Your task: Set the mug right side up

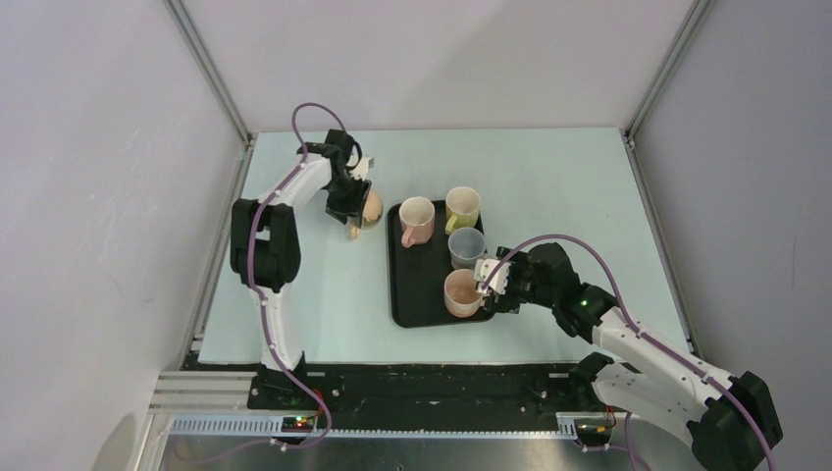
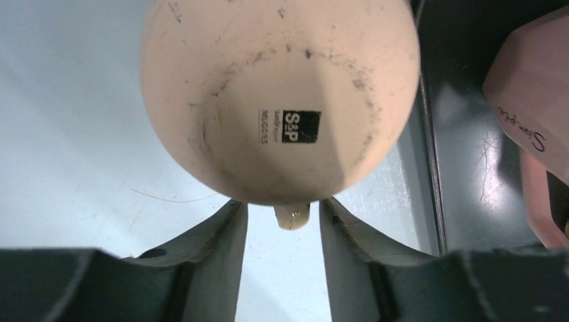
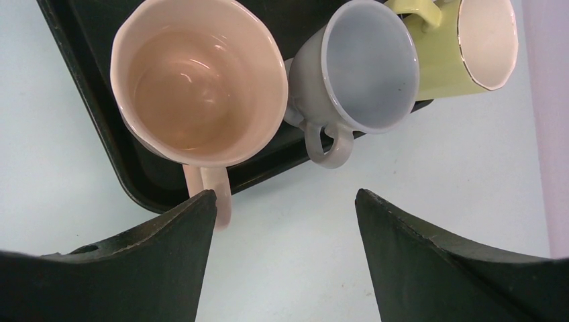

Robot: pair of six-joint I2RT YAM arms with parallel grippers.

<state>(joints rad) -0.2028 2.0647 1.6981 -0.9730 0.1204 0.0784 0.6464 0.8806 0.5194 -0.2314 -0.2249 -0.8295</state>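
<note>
Left pincer [image 2: 280, 225] straddles mug [image 2: 278, 94] handle [image 2: 292, 216].

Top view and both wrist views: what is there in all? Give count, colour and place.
Table: 1, pale blue, fills the workspace.
Tray: 1, black, mid-table.
Pink mug: 1, upright, tray's far left.
Yellow mug: 1, upright, tray's far right.
Grey mug: 1, upright, tray's right side, between the yellow and peach ones.
Peach mug: 1, upright, tray's near right.
Beige mug: 1, base facing the left wrist camera, off the tray to its left.
Left gripper: 1, black, jaws open either side of the beige mug's handle.
Right gripper: 1, black, jaws open and empty, beside the peach mug.
</note>
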